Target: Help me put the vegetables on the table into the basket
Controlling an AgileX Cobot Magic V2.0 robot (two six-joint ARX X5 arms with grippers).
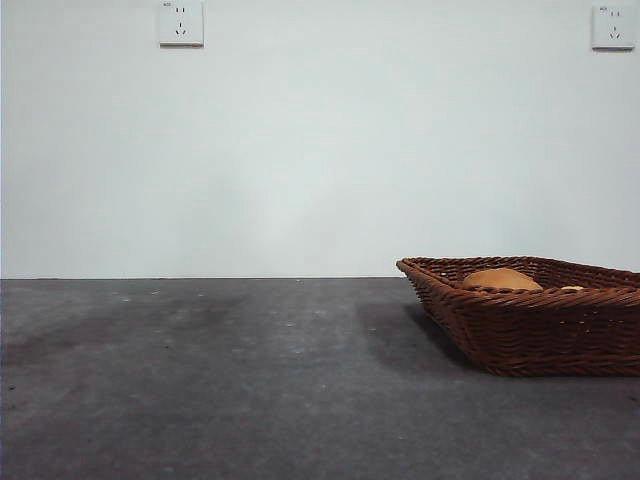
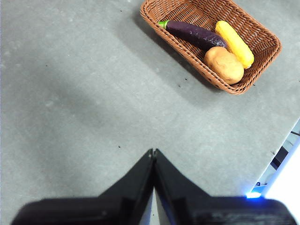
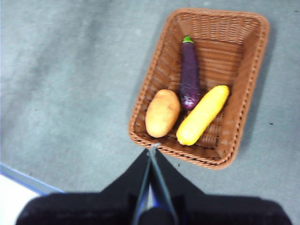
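The brown wicker basket [image 1: 530, 325] stands on the dark grey table [image 1: 200, 380] at the right. It also shows in the left wrist view [image 2: 262, 51] and in the right wrist view [image 3: 248, 70]. Inside it lie the purple eggplant [image 3: 189, 75], the bumpy yellow vegetable [image 3: 202, 115] and the potato-like oval [image 3: 162, 113]. In the front view only the potato's top [image 1: 500, 279] and a bit of the yellow vegetable show above the rim. My left gripper [image 2: 153, 152] is shut and empty, high above bare table. My right gripper [image 3: 153, 147] is shut and empty, high above the basket's near rim.
A white wall with two power sockets [image 1: 181, 23] stands behind the table. The table's edge [image 3: 28, 180] shows in the right wrist view, and also in the left wrist view [image 2: 281, 154].
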